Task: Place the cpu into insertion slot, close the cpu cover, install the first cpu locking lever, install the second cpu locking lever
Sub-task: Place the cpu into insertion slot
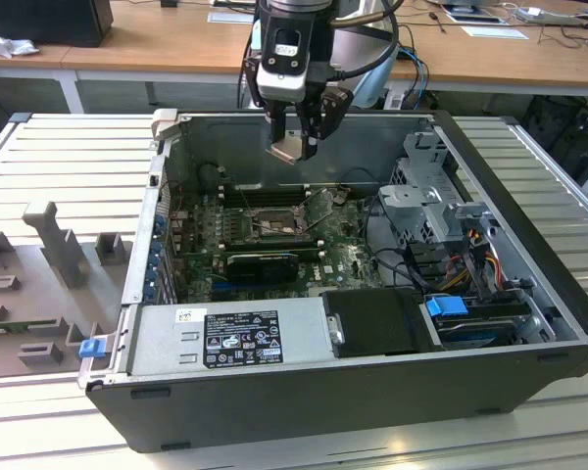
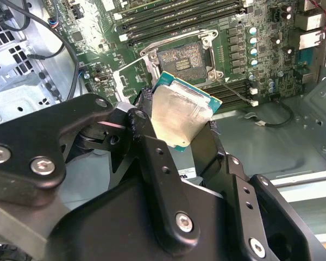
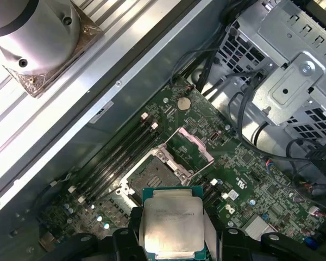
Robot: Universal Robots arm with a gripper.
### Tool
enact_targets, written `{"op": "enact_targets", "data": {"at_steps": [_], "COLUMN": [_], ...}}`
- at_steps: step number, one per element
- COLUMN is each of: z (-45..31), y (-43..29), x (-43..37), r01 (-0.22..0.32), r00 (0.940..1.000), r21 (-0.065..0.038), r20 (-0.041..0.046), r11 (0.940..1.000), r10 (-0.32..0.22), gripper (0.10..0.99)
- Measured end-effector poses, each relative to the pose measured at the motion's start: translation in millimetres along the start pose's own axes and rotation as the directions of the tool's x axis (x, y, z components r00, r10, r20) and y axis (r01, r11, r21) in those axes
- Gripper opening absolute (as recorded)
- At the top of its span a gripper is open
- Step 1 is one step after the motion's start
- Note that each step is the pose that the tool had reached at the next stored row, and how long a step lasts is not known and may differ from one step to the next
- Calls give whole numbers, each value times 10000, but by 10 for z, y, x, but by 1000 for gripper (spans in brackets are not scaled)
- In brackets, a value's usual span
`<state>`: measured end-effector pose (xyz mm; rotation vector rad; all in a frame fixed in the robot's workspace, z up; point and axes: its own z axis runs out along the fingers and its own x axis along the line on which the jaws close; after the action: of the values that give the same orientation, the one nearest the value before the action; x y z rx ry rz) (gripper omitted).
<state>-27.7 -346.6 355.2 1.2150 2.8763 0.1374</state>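
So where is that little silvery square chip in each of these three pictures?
Exterior view: small silvery-beige square chip pinched in the black jaws, over the open computer case.
Second wrist view: chip tilted between the jaws, close up.
First wrist view: chip face-on between the jaws.
Shared landmark: the dark-framed square socket on the green board, beyond the chip in every view.
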Motion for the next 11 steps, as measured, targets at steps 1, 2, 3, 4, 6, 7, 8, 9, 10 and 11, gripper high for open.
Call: {"op": "enact_targets", "data": {"at_steps": [1,2,3,4,6,7,8,9,10,11], "z": [1,1,2,3,4,5,6,7,11,17], "y": [0,0,0,0,0,0,-1,0,-1,-1], "x": [0,0,0,0,0,0,0,0,0,0], "r01": [-12,-32,-50,-60,-90,-110,-122,-134,-172,-244], "r00": [10000,10000,10000,10000,10000,9999,9999,9999,9999,9997], "r21": [0,-1,-1,-2,-2,-3,-3,-3,-4,-4], "r20": [1,3,4,5,8,10,10,12,15,22], "r11": [10000,10000,10000,10000,10000,9999,9999,9999,9999,9997], "r10": [12,32,50,60,90,110,122,134,172,244], "gripper": [529,529,529,529,529,529,529,529,529,529]}}
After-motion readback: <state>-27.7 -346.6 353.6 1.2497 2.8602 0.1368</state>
